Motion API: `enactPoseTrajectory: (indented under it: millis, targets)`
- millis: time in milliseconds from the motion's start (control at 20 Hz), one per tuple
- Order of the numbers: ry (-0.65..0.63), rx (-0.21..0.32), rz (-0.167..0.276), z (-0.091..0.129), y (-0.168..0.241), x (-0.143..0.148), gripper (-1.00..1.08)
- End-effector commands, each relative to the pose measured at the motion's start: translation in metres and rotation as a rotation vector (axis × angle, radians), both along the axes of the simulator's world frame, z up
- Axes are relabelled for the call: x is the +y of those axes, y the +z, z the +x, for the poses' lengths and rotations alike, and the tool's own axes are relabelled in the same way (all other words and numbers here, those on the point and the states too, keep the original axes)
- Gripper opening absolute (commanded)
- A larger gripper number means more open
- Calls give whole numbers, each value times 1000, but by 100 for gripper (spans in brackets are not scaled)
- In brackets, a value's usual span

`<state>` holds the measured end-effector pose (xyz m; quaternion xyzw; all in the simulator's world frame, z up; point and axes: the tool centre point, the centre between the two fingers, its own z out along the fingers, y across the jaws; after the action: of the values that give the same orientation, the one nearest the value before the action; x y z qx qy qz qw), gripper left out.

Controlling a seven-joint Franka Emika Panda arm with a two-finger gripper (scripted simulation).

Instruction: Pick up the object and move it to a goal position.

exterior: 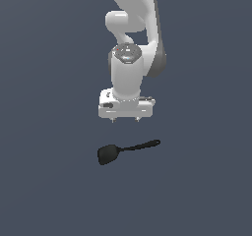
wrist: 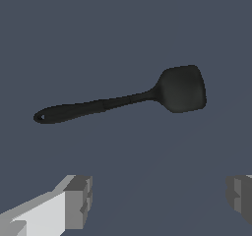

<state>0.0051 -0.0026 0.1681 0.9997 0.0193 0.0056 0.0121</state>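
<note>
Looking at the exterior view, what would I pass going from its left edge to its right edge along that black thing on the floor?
The all-black spatula: first its flat rounded blade, then its slim rod handle, ending at the exterior view's right.

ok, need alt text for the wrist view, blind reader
A black spatula lies flat on a plain dark grey surface, its rounded blade at one end and a slim handle with a small hole at the other. Nearer the camera, the open gripper shows two grey fingertips set wide apart, holding nothing and clear of the spatula.
</note>
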Motion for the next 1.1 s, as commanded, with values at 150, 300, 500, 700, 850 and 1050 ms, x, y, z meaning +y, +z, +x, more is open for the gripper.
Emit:
enactPoseTrajectory:
  millis: [150, 300, 500, 700, 850, 1050]
  targets:
    - [0, 0, 2, 1, 1, 5, 100]
    - [4, -1, 8, 3, 5, 18, 100]
    - [16, -2, 13, 4, 8, 29, 100]
    - [14, -2, 13, 4, 8, 28, 100]
    - [-2, -2, 14, 5, 7, 28, 100]
    - [-42, -1, 17, 7, 4, 28, 100]
